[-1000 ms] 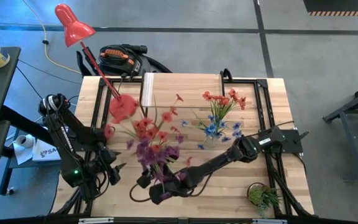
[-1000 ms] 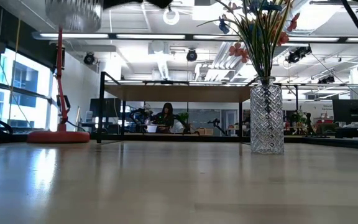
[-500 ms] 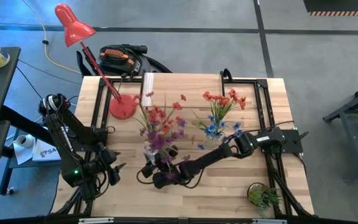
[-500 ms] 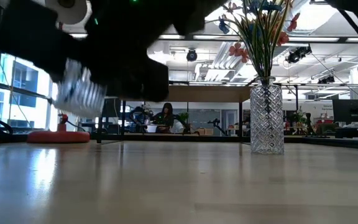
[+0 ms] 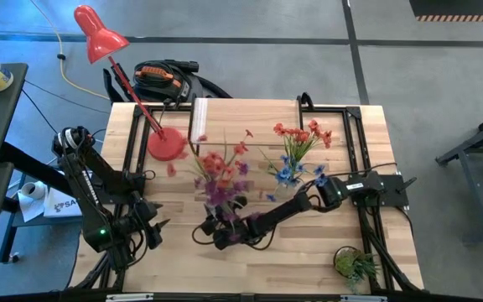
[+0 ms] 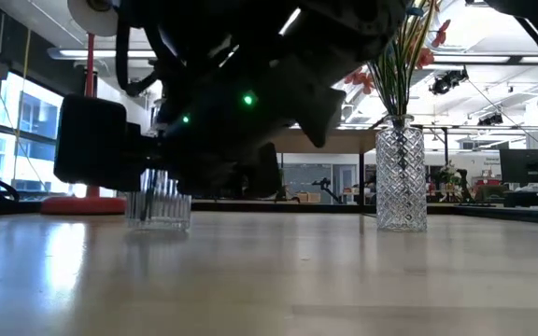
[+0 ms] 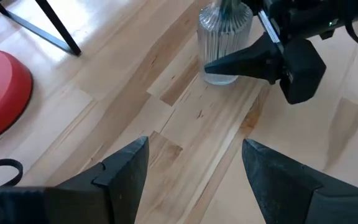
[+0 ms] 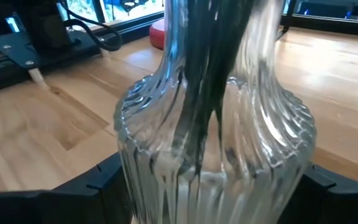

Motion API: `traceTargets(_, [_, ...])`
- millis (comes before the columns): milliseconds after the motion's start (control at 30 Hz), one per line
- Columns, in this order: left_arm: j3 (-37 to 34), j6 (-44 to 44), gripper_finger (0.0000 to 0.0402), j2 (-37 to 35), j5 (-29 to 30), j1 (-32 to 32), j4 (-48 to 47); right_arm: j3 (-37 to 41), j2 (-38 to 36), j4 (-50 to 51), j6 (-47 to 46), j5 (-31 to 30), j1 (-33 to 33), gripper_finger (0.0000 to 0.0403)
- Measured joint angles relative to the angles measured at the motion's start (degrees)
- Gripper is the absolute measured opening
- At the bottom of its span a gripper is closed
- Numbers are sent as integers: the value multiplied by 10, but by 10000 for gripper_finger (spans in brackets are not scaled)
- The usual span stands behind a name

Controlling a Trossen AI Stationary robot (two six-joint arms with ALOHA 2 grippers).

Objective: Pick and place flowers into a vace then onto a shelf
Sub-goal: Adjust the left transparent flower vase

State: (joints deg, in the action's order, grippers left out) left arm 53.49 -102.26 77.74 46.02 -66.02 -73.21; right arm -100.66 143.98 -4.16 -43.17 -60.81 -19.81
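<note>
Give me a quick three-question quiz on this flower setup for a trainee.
1. True or false: the ribbed vase stands on the shelf.
2. Which gripper is closed on that vase?
3. The diamond-cut vase holds: A flowers, B pencils, C nothing.

Key
1. False: it rests on the tabletop.
2. The right gripper.
3. A.

Wooden table (image 5: 325, 252) — vases (image 6: 158, 199), lamp (image 5: 167, 144)
</note>
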Motion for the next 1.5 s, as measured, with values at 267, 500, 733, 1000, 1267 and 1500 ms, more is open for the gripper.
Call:
traceTargets(267, [0,0,294,0,1,0,0,8,0,-36,57,6,0,278])
traceTargets(500, [0,0,294,0,2,0,0,-8,2,-38,111,38,-6,291])
traceTargets(733, [0,0,294,0,2,0,0,-8,2,-33,124,41,-5,293])
traceTargets(1000, [0,2,294,0,2,0,-4,-9,-8,-25,158,20,-20,294])
traceTargets(1267, [0,3,294,0,2,0,-3,-10,-9,18,164,1,-42,294])
traceTargets(1500, [-17,129,292,0,51,9,185,-10,-10,28,154,22,-38,294])
